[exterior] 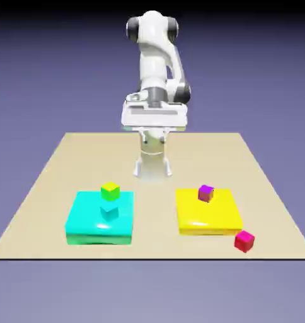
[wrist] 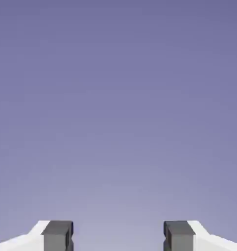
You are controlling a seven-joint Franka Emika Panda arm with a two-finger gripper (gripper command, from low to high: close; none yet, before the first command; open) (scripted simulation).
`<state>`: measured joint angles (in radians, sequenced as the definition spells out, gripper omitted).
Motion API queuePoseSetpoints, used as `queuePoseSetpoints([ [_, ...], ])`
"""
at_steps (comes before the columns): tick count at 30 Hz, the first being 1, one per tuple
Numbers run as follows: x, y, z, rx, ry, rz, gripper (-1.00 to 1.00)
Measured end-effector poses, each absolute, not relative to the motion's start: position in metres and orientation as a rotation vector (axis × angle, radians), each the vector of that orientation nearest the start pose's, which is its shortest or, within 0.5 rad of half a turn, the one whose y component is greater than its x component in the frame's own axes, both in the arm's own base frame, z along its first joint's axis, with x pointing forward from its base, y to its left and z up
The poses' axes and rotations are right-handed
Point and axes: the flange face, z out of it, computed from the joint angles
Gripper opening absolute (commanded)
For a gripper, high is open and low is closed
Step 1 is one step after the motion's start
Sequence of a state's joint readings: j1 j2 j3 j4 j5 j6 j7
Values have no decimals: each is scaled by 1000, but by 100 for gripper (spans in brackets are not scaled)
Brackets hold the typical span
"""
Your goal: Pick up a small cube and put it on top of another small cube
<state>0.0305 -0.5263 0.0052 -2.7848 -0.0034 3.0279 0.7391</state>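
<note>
The red cube [exterior: 244, 241] sits off the slab's [exterior: 208, 217] near corner on the exterior view's right. Your gripper [wrist: 118, 236] stands apart, empty; coming in askew could shove the cube off the bench's [exterior: 156, 236] near edge.

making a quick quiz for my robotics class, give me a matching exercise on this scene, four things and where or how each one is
Things:
1. crimson cube
2. purple cube
3. gripper
4. cyan slab

Places or states:
A. open, with nothing between its fingertips
B. on the exterior view's left side of the table
C. near the table's corner, off both slabs
D. at the yellow slab

Pairs: 1-C, 2-D, 3-A, 4-B
</note>
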Motion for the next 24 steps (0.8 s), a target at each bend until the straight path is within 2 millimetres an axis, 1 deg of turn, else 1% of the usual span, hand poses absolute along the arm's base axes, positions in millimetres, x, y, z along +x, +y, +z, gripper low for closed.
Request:
queuePoseSetpoints([
  [6,442,70,413,-2664,760,-830,0],
  [9,460,101,389,-2732,675,-740,0],
  [12,473,135,362,-2794,582,-648,0],
  [13,475,150,352,-2814,542,-616,0],
  [15,482,170,332,-2851,488,-555,0],
  [19,488,215,287,-2918,369,-430,0],
  [24,483,272,225,-2990,209,-270,0],
])
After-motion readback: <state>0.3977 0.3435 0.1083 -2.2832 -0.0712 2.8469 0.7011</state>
